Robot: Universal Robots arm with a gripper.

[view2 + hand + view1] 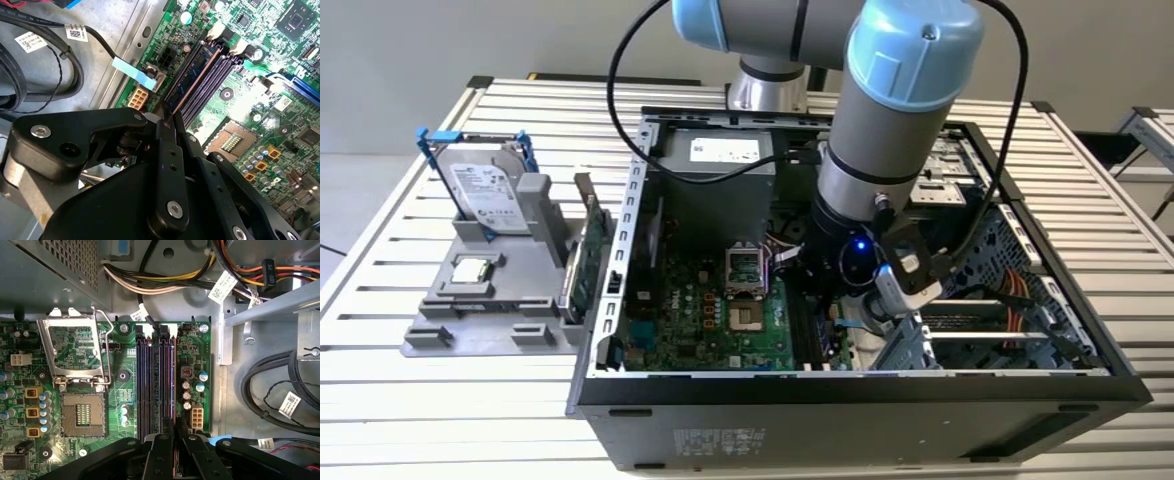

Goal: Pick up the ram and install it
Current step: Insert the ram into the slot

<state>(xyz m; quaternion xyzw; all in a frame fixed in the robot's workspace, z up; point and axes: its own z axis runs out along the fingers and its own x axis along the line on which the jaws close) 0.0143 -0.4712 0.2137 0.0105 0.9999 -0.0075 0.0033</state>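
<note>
Your arm (894,130) reaches down into the open case (854,390), which lies on the slatted table (400,400). In the exterior view the pincer (834,300) is low over the green board (707,310), near the case's front wall, and you cannot read its fingers or the ram from there.

The second wrist view gives you more. The black fingers (167,150) are drawn narrow, pinched near the middle of the ram (197,77), which runs away from them as a thin edge-on strip with a copper-coloured line along it. It lies along the slots (212,82), in line with one of them, beside the white latches (217,32) at the far end. Whether it is fully seated you cannot tell.

In the first wrist view you look straight down the slots (155,385): the pincer (176,440) sits about midway along them, and the ram (172,385) appears only as a thin edge in the outermost slot, next to the capacitors (192,387). This view also shows the open socket (82,415) with its raised frame (75,347).

On the exterior view's left, a grey tray (494,310) carries the drive (494,195) and a green card (587,265), well apart from the pincer.
</note>
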